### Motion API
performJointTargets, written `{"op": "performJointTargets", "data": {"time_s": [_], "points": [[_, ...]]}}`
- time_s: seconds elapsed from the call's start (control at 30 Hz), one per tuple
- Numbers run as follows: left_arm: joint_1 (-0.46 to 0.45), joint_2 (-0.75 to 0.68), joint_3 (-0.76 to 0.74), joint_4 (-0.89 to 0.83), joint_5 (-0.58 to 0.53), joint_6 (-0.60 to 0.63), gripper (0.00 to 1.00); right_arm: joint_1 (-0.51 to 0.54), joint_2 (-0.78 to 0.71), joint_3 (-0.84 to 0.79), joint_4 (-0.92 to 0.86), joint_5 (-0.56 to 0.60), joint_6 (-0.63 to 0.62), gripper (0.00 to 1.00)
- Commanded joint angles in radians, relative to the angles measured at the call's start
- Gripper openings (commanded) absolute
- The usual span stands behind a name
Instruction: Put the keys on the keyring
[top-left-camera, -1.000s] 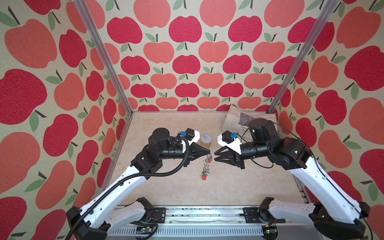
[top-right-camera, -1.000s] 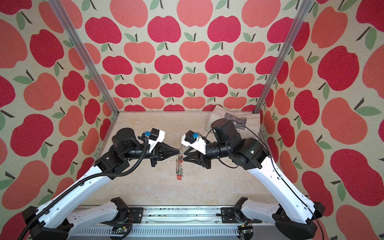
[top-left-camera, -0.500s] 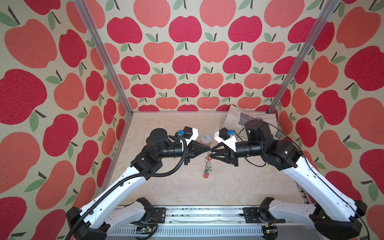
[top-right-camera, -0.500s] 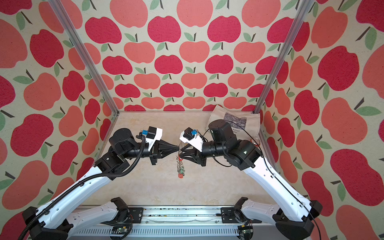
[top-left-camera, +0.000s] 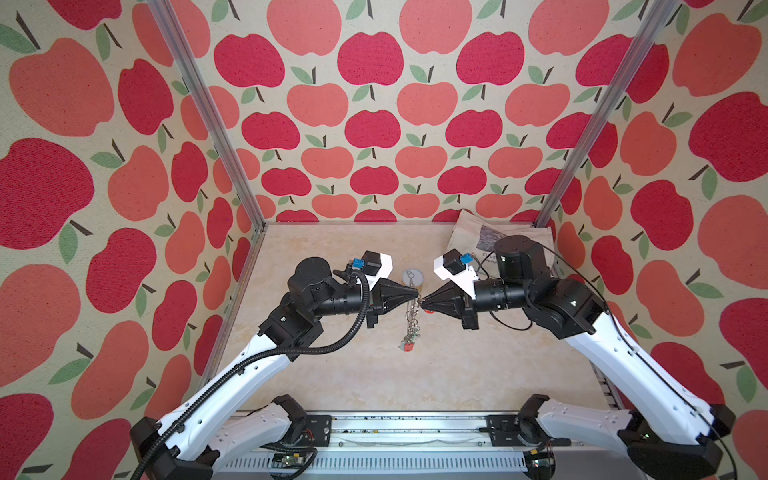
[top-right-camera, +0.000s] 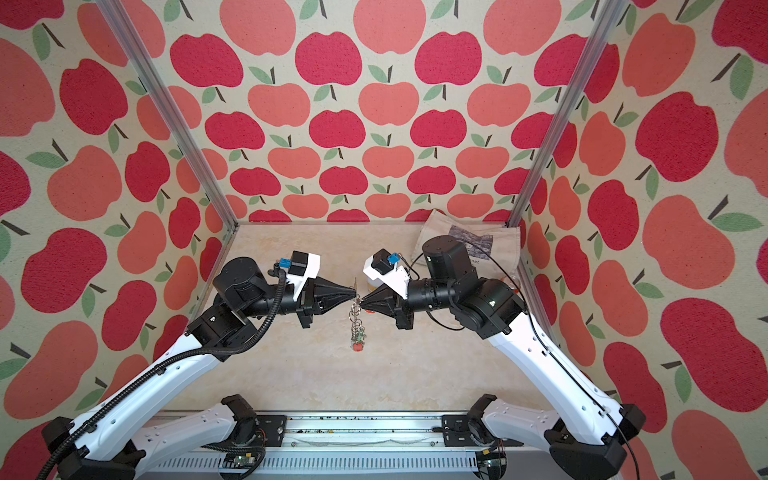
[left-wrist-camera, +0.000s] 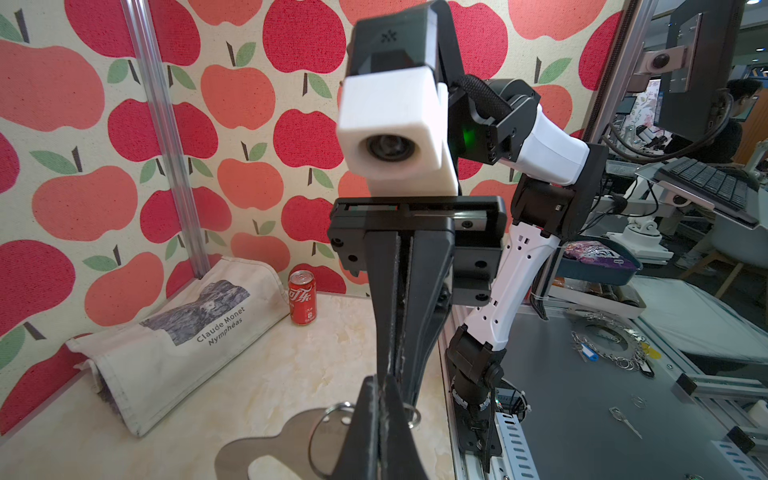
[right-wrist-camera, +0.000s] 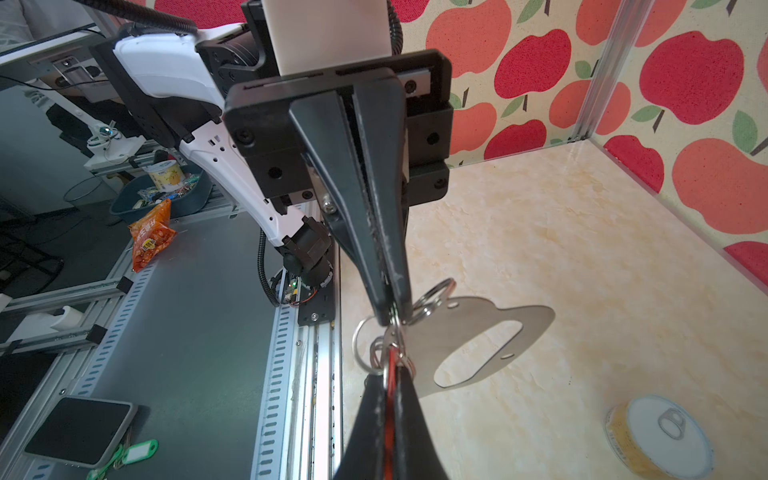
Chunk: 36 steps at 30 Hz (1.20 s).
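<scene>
In both top views the keyring (top-left-camera: 412, 318) hangs edge-on above the table, between the two gripper tips. My left gripper (top-left-camera: 416, 294) is shut on one of the metal rings at its top edge. In the left wrist view that ring (left-wrist-camera: 328, 415) shows on both sides of the shut fingers (left-wrist-camera: 365, 415). My right gripper (right-wrist-camera: 390, 384) faces it tip to tip and is shut on a key's red tag (right-wrist-camera: 391, 365), right against the rings beside the grey plate (right-wrist-camera: 478, 332). More keys with red and green tags (top-left-camera: 408, 345) dangle from the keyring's low end.
A yellow can (top-left-camera: 411, 277) with a pull tab stands just behind the grippers. A canvas bag (top-left-camera: 478, 239) lies in the back right corner, with a red cola can (left-wrist-camera: 302, 297) next to it. Off the table a green key tag (right-wrist-camera: 137, 451) and a phone (right-wrist-camera: 79, 428) lie on the bench.
My right gripper has moved left up to the keyring and its jaws have gone from partly open to shut. The left gripper has stayed shut, holding the keyring.
</scene>
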Motion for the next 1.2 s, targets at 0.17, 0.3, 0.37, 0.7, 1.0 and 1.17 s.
{"op": "performJointTargets", "data": {"time_s": [0.17, 0.3, 0.37, 0.7, 1.0, 1.17], "points": [[0.011, -0.039, -0.032, 0.121, -0.024, -0.035, 0.00, 0.011, 0.001, -0.025, -0.021, -0.032, -0.011, 0.00], [0.016, -0.038, -0.041, 0.156, -0.020, -0.056, 0.00, 0.030, 0.010, -0.034, -0.001, -0.035, -0.010, 0.00], [0.016, -0.036, -0.046, 0.174, -0.016, -0.065, 0.00, 0.036, 0.015, -0.038, 0.022, -0.039, -0.001, 0.00], [0.019, -0.032, -0.068, 0.257, 0.002, -0.107, 0.00, 0.061, 0.055, -0.063, 0.101, -0.056, 0.026, 0.00], [0.025, -0.047, -0.084, 0.259, 0.000, -0.110, 0.00, 0.060, 0.025, -0.045, 0.044, -0.006, -0.002, 0.24], [0.028, -0.051, -0.088, 0.262, 0.004, -0.112, 0.00, 0.034, -0.017, -0.026, 0.010, 0.016, -0.021, 0.30]]}}
